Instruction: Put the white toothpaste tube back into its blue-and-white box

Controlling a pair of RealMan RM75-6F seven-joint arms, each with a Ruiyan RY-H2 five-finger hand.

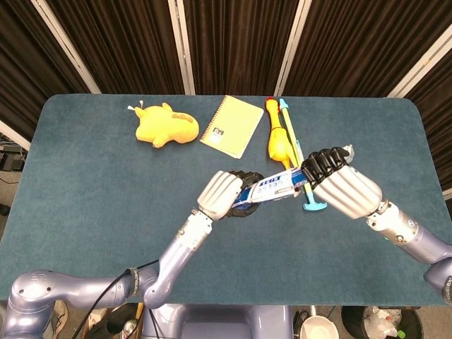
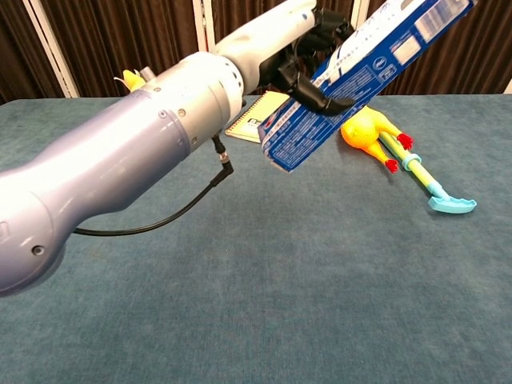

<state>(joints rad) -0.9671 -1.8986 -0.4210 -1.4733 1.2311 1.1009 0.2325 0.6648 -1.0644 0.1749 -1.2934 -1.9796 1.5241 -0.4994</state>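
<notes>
The blue-and-white box point(image 1: 272, 189) is held up off the tabletop point(image 1: 92, 183), tilted, spanning the gap between the two hands. In the chest view it point(image 2: 364, 76) rises from a low end near the middle of the frame to its far end at the top right edge. The left hand point(image 1: 224, 195) grips the box at its lower end, dark fingers point(image 2: 316, 44) wrapped around the carton. The right hand point(image 1: 337, 185) is clenched at the box's other end, fingers point(image 1: 321, 164) curled over it; the head view does not make clear what exactly it pinches, and the chest view does not show this hand. A small pale tip point(image 1: 346, 151) sticks out beyond the right hand's fingers; whether that is the white toothpaste tube cannot be told.

On the tabletop behind the box lies a yellow rubber chicken point(image 1: 277, 138), lengthwise beside a light blue and yellow long-handled tool point(image 2: 428, 184) with a hooked end. To the left of them lies a yellow spiral notebook point(image 1: 232, 126), and further left a yellow plush toy point(image 1: 166, 125). A black cable point(image 2: 160, 220) hangs from the left arm
</notes>
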